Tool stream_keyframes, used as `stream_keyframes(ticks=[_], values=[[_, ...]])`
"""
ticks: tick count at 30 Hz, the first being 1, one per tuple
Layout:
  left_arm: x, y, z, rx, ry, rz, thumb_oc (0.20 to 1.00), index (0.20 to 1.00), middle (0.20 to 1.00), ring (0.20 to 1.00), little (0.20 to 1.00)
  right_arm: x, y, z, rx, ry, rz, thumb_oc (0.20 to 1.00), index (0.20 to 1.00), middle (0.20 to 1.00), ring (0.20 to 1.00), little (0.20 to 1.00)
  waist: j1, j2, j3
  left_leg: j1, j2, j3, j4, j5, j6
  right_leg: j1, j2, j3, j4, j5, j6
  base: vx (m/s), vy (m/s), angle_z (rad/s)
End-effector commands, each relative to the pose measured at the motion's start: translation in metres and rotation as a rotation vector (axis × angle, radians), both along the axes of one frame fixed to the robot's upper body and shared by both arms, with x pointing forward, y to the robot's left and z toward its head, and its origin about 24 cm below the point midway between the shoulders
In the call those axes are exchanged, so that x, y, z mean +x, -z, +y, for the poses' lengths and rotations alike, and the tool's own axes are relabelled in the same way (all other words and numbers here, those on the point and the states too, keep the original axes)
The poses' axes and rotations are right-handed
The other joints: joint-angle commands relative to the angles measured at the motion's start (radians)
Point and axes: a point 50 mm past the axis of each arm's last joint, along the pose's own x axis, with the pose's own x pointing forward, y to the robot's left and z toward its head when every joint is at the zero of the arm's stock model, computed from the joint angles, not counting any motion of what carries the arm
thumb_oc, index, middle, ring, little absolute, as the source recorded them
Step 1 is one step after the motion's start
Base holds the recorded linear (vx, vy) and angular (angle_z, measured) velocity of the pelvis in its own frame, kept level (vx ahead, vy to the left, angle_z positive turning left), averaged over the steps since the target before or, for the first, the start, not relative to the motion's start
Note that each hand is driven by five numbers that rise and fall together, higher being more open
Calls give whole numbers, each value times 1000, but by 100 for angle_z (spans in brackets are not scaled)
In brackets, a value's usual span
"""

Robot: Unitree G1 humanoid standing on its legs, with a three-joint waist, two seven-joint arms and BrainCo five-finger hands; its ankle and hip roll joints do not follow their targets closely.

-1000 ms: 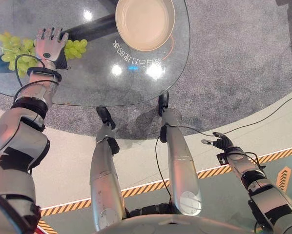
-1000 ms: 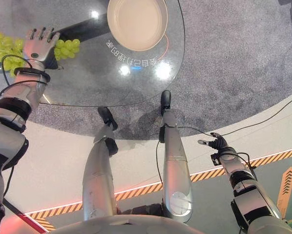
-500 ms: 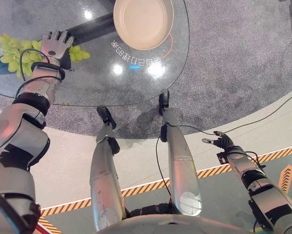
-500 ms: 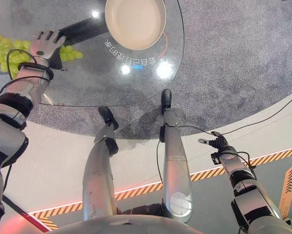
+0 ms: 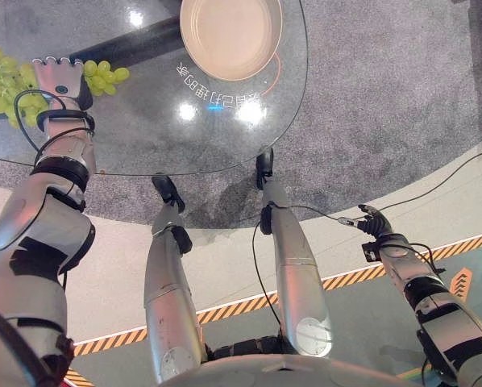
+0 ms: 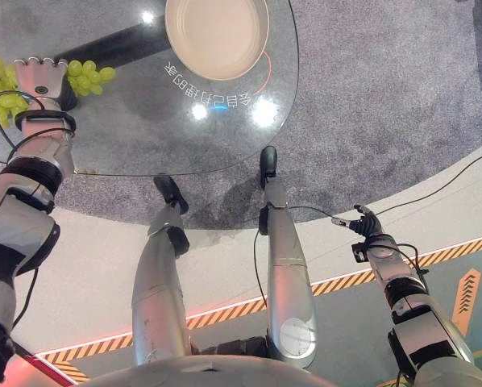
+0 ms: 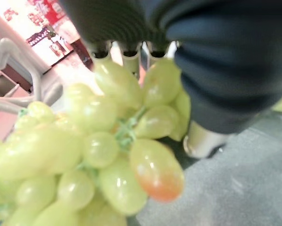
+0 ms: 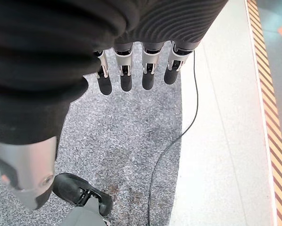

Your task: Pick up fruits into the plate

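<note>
A bunch of green grapes [image 5: 7,81] lies at the left edge of the round glass surface [image 5: 144,121], with the left hand [image 5: 57,79] on top of it, fingers still partly open and closing around the cluster, grapes spilling out on both sides of the hand. The beige plate [image 5: 230,36] sits well apart at the far middle of the surface. The right hand [image 6: 368,224] hangs low beside the body over the floor [image 8: 216,141], fingers relaxed and holding nothing.
</note>
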Motion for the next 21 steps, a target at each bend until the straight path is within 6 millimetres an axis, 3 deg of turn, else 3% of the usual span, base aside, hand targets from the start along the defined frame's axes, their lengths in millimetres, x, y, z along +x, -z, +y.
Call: stream_keyframes(ticks=[1, 10, 14, 15, 21], values=[[-28, 16, 49, -1, -209, 63, 200, 200, 200, 200, 200, -16, 6, -12, -1, 46, 9, 1000, 1000, 1000, 1000, 1000, 2, -59, -14, -18, -84, -13, 59, -120, -1, 6, 94, -9, 52, -73, -8, 0, 0, 0], [-30, 21, 51, -24, -155, 16, 200, 200, 200, 200, 200, -14, 7, -10, 15, 32, -8, 1000, 1000, 1000, 1000, 1000, 1, -66, -14, -14, -80, -16, 58, -117, -5, 13, 98, -9, 53, -77, -12, -1, -2, -3], [-23, 22, 38, -287, 26, -182, 200, 200, 200, 200, 200, -13, 4, -5, 46, 16, -49, 1000, 1000, 1000, 1000, 1000, 7, -59, -14, 11, -85, -14, 45, -113, -4, 33, 104, -6, 60, -92, -15, -21, -3, 0], [-20, 16, 32, -373, 84, -255, 200, 200, 200, 200, 200, -11, 1, -2, 66, 14, -71, 1000, 1000, 1000, 1000, 1000, 7, -58, -14, 7, -92, -5, 27, -73, 4, 25, 100, -8, 48, -62, -22, -84, -14, 1], [-19, 11, 12, -597, 316, -462, 200, 200, 200, 200, 200, -17, 3, 18, 138, -20, -122, 1000, 1000, 1000, 1000, 1000, 33, -38, -14, 111, -104, 2, -10, -76, 1, 125, 83, -26, 23, -77, -15, -20, -22, 0]])
